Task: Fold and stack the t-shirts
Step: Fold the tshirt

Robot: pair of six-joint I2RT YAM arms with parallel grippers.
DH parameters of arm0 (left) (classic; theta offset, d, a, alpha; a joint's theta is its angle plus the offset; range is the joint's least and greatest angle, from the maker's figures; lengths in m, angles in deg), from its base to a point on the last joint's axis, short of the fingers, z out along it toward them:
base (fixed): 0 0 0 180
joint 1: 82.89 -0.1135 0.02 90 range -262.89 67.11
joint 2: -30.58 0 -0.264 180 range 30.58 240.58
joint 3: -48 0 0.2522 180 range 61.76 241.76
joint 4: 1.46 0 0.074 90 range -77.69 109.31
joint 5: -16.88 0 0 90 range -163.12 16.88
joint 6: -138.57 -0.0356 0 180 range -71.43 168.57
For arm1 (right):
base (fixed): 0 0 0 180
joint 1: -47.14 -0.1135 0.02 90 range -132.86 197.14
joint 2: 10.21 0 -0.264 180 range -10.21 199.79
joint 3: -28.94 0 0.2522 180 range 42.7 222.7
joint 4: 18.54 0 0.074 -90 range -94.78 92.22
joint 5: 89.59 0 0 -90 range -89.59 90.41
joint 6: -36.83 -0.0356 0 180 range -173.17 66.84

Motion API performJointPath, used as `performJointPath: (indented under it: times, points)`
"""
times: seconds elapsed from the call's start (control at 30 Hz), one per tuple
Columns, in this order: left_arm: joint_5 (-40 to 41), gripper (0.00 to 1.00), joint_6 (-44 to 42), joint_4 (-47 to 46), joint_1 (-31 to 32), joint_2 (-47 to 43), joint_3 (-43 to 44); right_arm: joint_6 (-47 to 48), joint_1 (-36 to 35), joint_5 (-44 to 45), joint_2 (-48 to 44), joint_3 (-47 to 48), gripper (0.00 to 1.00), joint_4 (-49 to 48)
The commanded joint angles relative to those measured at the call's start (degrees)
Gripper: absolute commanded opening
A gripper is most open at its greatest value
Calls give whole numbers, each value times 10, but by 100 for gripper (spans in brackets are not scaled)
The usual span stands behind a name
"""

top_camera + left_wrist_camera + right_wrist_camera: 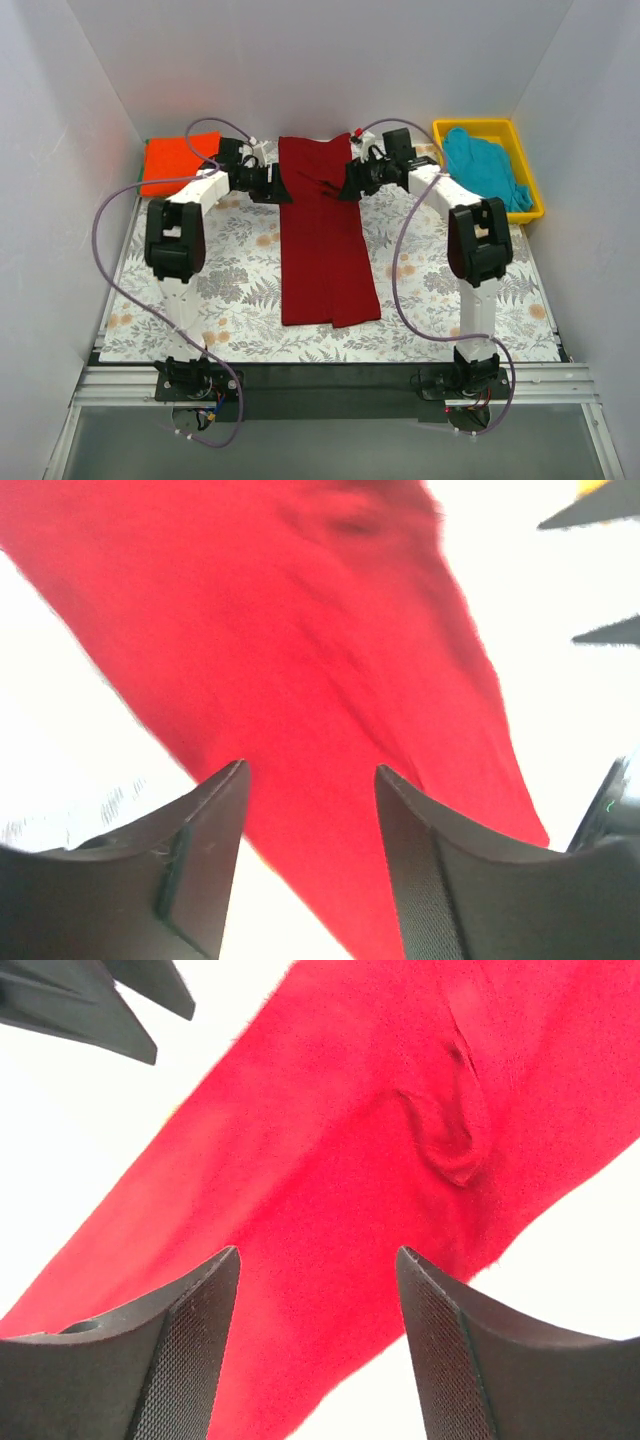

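- On the floral mat, mid-table: locating the maroon t-shirt, lying as a long narrow strip running from the far side toward the arm bases.
- At the strip's far end: noting the left gripper at the left edge and the right gripper at the right edge, both low over the cloth.
- Reading the left gripper's jaws, from its wrist view, as moderately parted, with red cloth showing below the gap and nothing pinched.
- Reading the right gripper's jaws as parted somewhat wider, likewise gripping nothing, with a small pucker in the cloth just ahead.
- Judging the step in hand as the crosswise fold: taking both near corners and bringing them toward the far end.
- Pinching every layer at each corner, not the top layer alone, thereby preventing the strip from opening in transit.
- Closing at matching points across the strip, thereby lifting the edge square.
- Lifting just clear of the cloth beneath, moving both arms together, laying the edge flat before letting go.
- Avoiding the pucker when choosing the pinch point; risking a trapped crease otherwise.
- Noting for stacking: the orange-red t-shirt folded at the far left; the teal t-shirt bunched in the yellow bin at the far right.
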Motion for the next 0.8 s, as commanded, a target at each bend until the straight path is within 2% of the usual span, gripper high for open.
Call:
performJointPath:
  times: [0.0,0.07,0.1,0.17,0.2,0.23,0.27,0.37,0.47,0.5,0.6,0.63,0.77]
  points:
    - [-40,54,-91,-12,-4,-233,-77,148,-1,-42,-183,-9,71,85]
    - [-47,57,-128,-34,-4,-315,-150,206,-6,-26,-256,-30,72,130]
    - [-44,61,-143,-42,-4,-354,-221,236,-15,-17,-281,-56,71,172]
    - [-49,64,-176,-45,-5,-483,-306,305,-41,28,-346,-98,72,242]
    - [-49,64,-189,-32,-5,-483,-306,326,-53,28,-367,-98,72,261]
    - [-72,64,-206,-13,-5,-533,-347,346,-70,57,-391,-145,72,277]
    - [-83,63,-252,16,-4,-557,-370,390,-88,76,-442,-174,71,286]
    - [-87,63,-313,37,8,-655,-459,442,-154,127,-539,-300,70,287]
    - [-71,63,-385,85,52,-725,-528,470,-210,161,-608,-418,69,278]
    - [-68,62,-420,87,64,-742,-551,477,-237,170,-621,-443,69,261]
    - [-39,62,-431,60,116,-803,-627,484,-280,194,-656,-531,66,208]
    - [-27,62,-431,51,147,-807,-640,490,-287,197,-659,-551,66,198]
    - [28,61,-463,9,192,-769,-675,542,-298,198,-668,-625,64,160]
